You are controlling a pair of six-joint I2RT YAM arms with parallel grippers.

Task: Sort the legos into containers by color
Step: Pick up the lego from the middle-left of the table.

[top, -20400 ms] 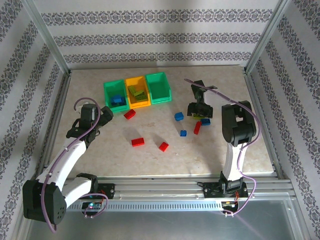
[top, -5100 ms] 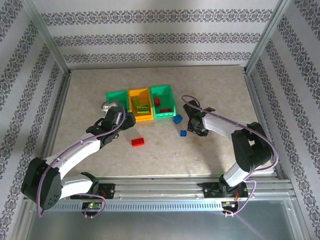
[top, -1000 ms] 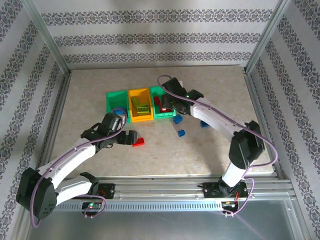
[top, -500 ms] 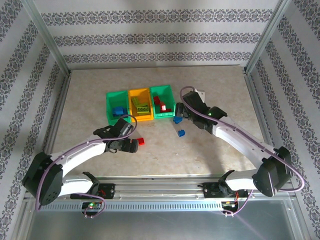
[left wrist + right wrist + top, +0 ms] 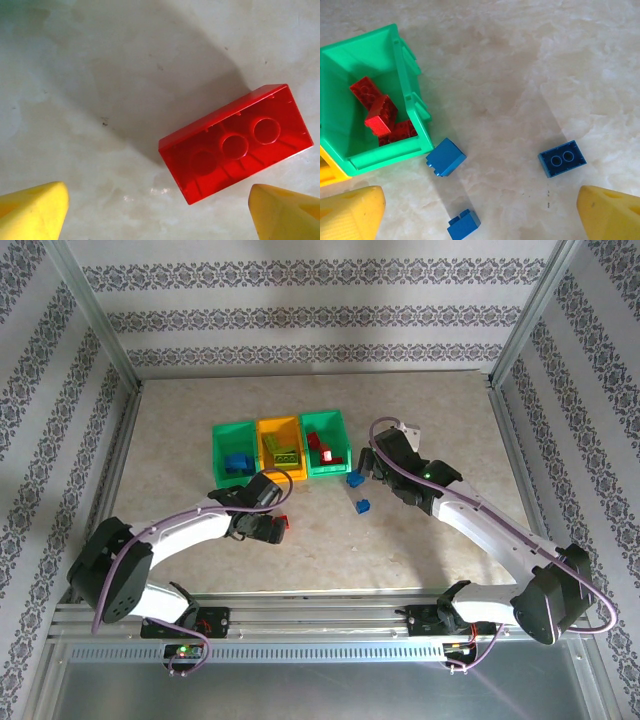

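Note:
Three containers stand in a row: a green bin (image 5: 222, 435) holding a blue lego (image 5: 237, 463), an orange-yellow bin (image 5: 270, 426) holding lime legos (image 5: 284, 457), and a green bin (image 5: 336, 426) (image 5: 415, 107) holding red legos (image 5: 381, 116). On the table lies a red lego (image 5: 281, 524) (image 5: 235, 145), hollow side up. My left gripper (image 5: 268, 528) (image 5: 157, 212) is open just short of it, not touching. Three blue legos (image 5: 446, 157) (image 5: 463, 224) (image 5: 562, 158) lie right of the bins. My right gripper (image 5: 373, 462) (image 5: 480, 215) hovers open above them, holding nothing.
Bare marble tabletop (image 5: 420, 400) stretches to the right of and behind the bins. Patterned walls and metal frame posts (image 5: 515, 325) enclose the table on three sides. A corner of the orange-yellow bin (image 5: 327, 175) shows beside the right green bin.
My right gripper has drawn back from over the right green bin to above the blue legos, with its jaws now wider. My left gripper has slid right, down close to the red lego.

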